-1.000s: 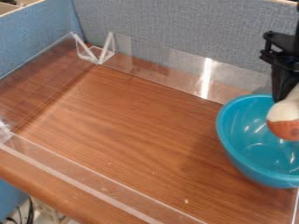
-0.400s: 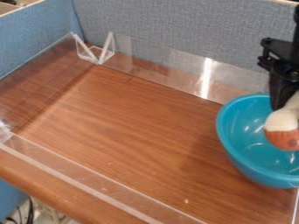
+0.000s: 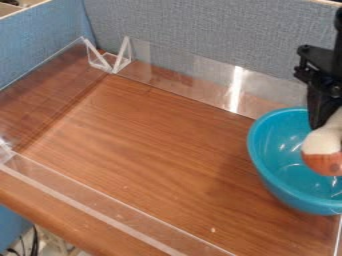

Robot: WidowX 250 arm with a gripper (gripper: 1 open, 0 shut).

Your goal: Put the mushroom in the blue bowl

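The blue bowl (image 3: 287, 170) sits at the right edge of the wooden table, glossy and turquoise. Above its right side hangs the mushroom (image 3: 323, 152), cream stem up and reddish-brown cap down and to the left. My black gripper (image 3: 325, 122) comes down from the top right and is shut on the mushroom's stem. The fingertips themselves are hard to make out against the stem. The mushroom is held over the inside of the bowl, clear of its floor.
A low clear acrylic wall (image 3: 80, 205) runs around the wooden tabletop (image 3: 134, 140). Blue fabric panels (image 3: 187, 35) stand behind it. A small clear bracket (image 3: 107, 55) stands at the back left corner.
The mushroom and gripper have shifted slightly down in the picture, staying over the bowl's right side. The grip is unchanged.
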